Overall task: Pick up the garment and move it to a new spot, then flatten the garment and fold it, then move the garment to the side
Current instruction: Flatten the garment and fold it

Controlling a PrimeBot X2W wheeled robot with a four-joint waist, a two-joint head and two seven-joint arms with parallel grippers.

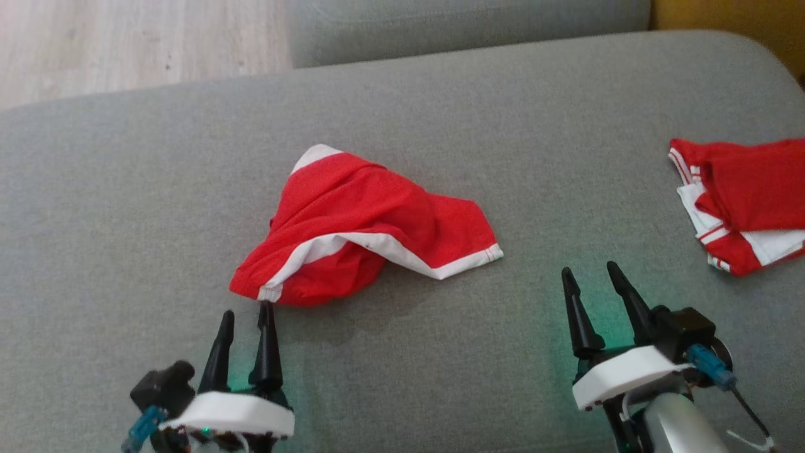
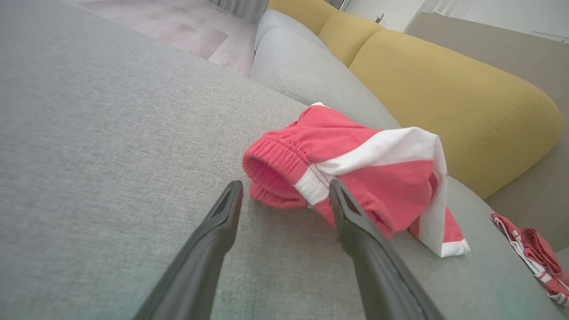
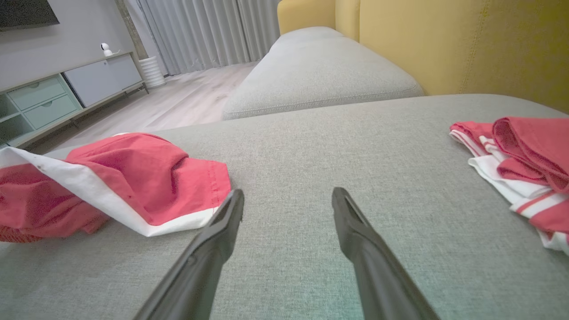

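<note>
The garment (image 1: 365,226) is a pair of red shorts with white trim, lying crumpled in the middle of the grey sofa seat (image 1: 126,207). In the left wrist view the garment (image 2: 355,173) shows its elastic waistband just beyond the fingers. My left gripper (image 1: 246,309) is open, its fingertips right at the garment's near edge, nothing between them. To the right of the garment my right gripper (image 1: 589,272) hovers open over bare cushion. The right wrist view has the garment (image 3: 133,178) to the left of the open right gripper (image 3: 288,194).
A second red and white garment (image 1: 739,201) lies folded at the right edge of the seat. Yellow back cushions (image 2: 444,102) run behind the sofa. Another grey cushion (image 1: 465,25) lies beyond, with wooden floor (image 1: 126,44) at the far left.
</note>
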